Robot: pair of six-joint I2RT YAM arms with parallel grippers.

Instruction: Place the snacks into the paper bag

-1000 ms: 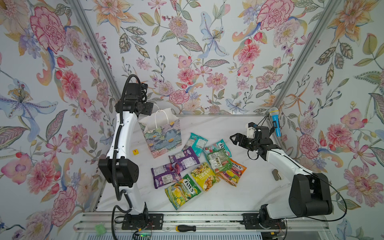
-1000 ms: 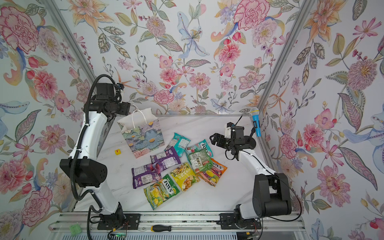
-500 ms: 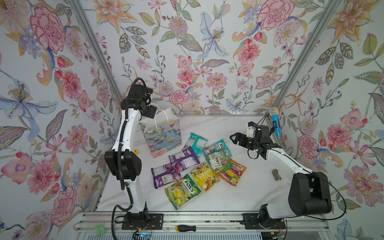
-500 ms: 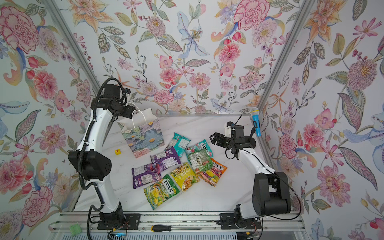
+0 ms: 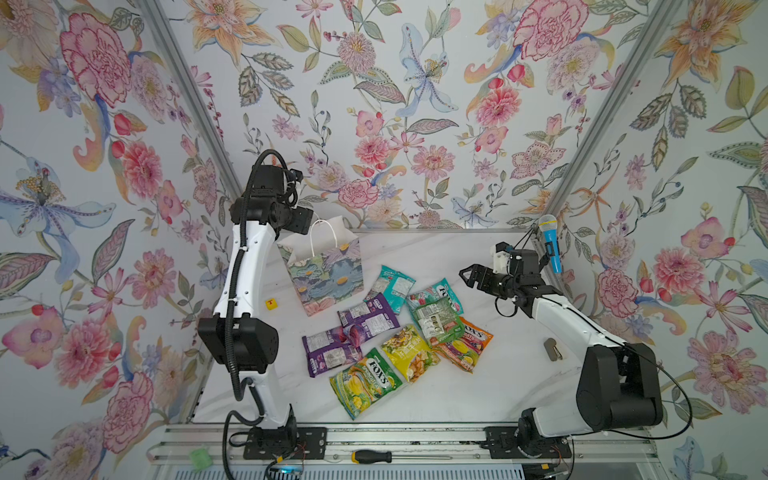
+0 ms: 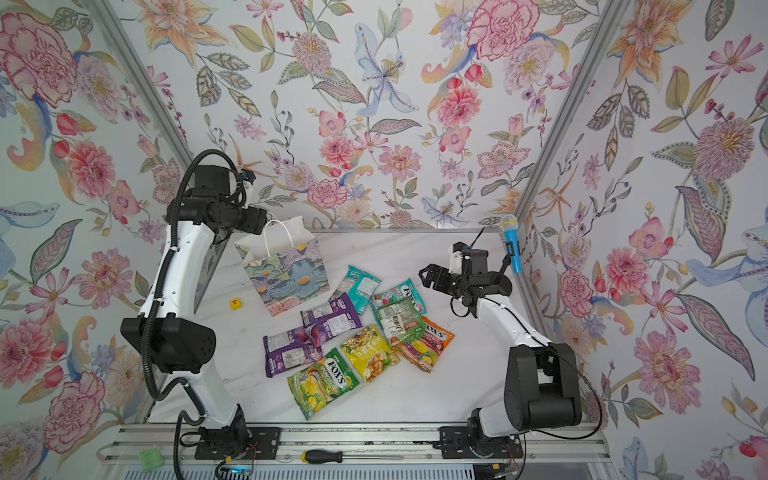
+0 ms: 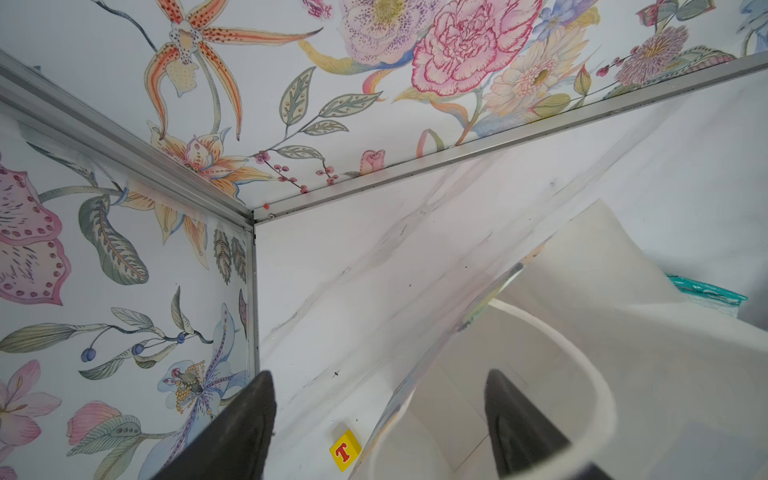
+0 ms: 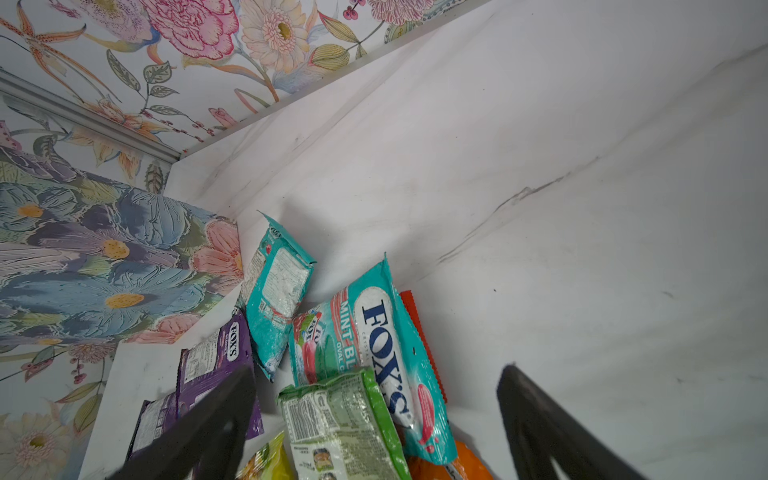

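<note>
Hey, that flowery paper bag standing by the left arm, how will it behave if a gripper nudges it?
The paper bag probably slides or tips easily: it stands upright on the smooth table, and its inside looks empty in the left wrist view. Its thin walls would likely crumple under a pinch. The cord handle looks floppy.

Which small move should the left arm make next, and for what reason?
Probably close the left gripper on the rim of the paper bag. Its open fingers straddle that rim, one inside, one outside, and the snacks in view lie outside the bag, so steadying it seems sensible.
</note>
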